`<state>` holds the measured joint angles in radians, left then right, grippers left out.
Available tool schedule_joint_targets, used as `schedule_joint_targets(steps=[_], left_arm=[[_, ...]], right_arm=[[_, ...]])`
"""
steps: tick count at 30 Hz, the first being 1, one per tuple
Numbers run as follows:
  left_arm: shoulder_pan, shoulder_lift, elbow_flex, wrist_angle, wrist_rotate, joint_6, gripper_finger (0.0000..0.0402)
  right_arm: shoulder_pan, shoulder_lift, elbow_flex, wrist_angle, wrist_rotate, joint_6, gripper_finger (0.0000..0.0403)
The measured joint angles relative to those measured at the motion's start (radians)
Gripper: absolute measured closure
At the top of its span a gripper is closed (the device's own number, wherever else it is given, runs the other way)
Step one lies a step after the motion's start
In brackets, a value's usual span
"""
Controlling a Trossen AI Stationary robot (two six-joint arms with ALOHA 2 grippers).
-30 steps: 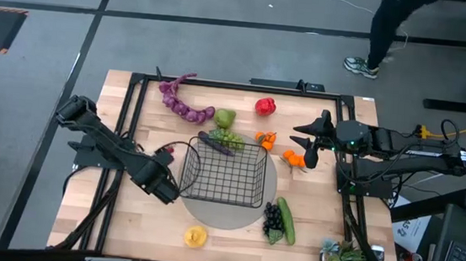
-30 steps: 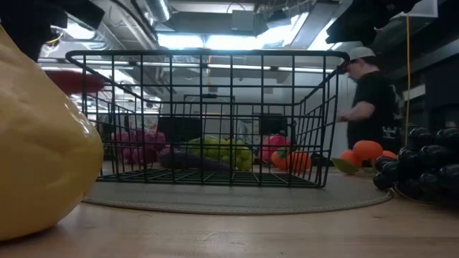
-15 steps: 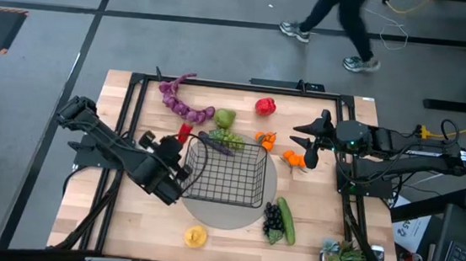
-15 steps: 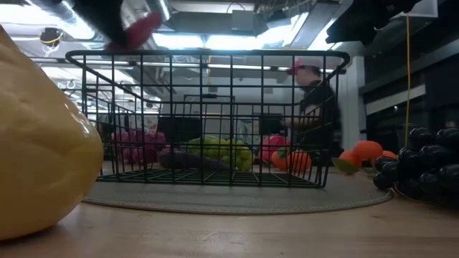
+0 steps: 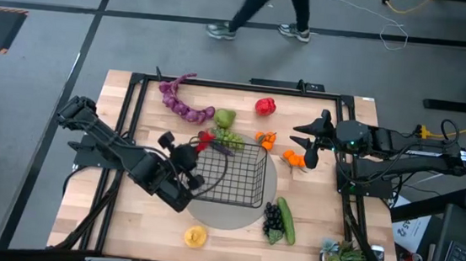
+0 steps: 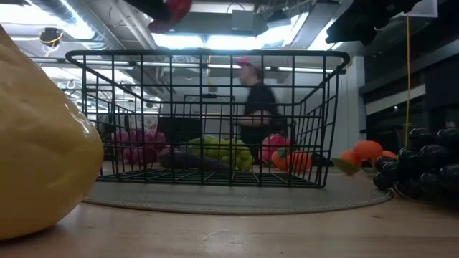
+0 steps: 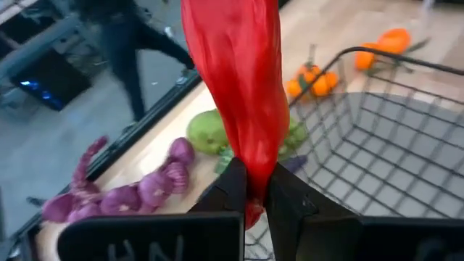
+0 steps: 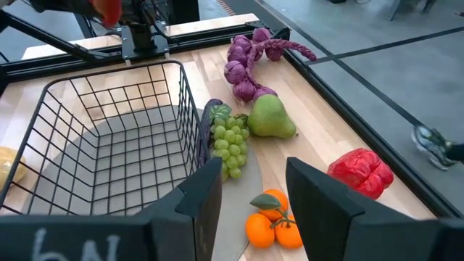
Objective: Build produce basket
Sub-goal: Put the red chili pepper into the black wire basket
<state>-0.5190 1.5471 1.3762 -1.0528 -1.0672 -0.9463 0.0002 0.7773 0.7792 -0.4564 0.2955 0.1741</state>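
Observation:
My left gripper (image 5: 199, 144) is shut on the red chili (image 7: 237, 80) and hovers over the far left corner of the black wire basket (image 5: 227, 174). In the low view the chili (image 6: 176, 8) shows above the basket's rim (image 6: 208, 54). The basket stands on a round grey mat (image 5: 238, 219). My right gripper (image 5: 311, 142) is open and hangs above the table right of the basket, near the oranges (image 5: 294, 159). On the table lie the purple string (image 5: 181, 101), pear (image 5: 225, 118), red pepper (image 5: 265, 107), green grapes (image 8: 230, 141), dark grapes (image 5: 273, 220), cucumber (image 5: 285, 220) and lemon (image 5: 196, 236). My left gripper pinches the red chili between its two fingers (image 7: 230, 187) at the chili's narrow end (image 7: 251, 170). The chili is lifted clear of the table and sticks out beyond the fingertips, thick end farthest from the gripper.
A spiky potted plant (image 5: 340, 260) stands at the table's near right corner. A black frame (image 5: 220, 85) runs around the table top. A person (image 6: 254, 107) walks on the floor beyond the far edge. Bare wood lies near and left of the basket.
My left gripper, carrying the red chili, has risen and moved right from beside the basket's left wall to above its far left corner. The person behind the table has walked toward the left.

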Motion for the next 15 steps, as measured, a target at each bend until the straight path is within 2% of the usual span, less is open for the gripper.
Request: schedule_joint_targets(steps=[4, 11, 15], left_arm=[[0.0, 0.0, 0.0, 0.056, 0.009, 0.059, 0.0375], [0.0, 0.0, 0.0, 0.067, -0.014, 0.066, 0.0313], [0.0, 0.0, 0.0, 0.067, 0.005, 0.067, 0.0305]], right_arm=[[0.0, 0.0, 0.0, 0.0, 0.0, 0.0, 0.0248], [0.0, 0.0, 0.0, 0.0, 0.0, 0.0, 0.0248], [0.0, 0.0, 0.0, 0.0, 0.0, 0.0, 0.0248]])
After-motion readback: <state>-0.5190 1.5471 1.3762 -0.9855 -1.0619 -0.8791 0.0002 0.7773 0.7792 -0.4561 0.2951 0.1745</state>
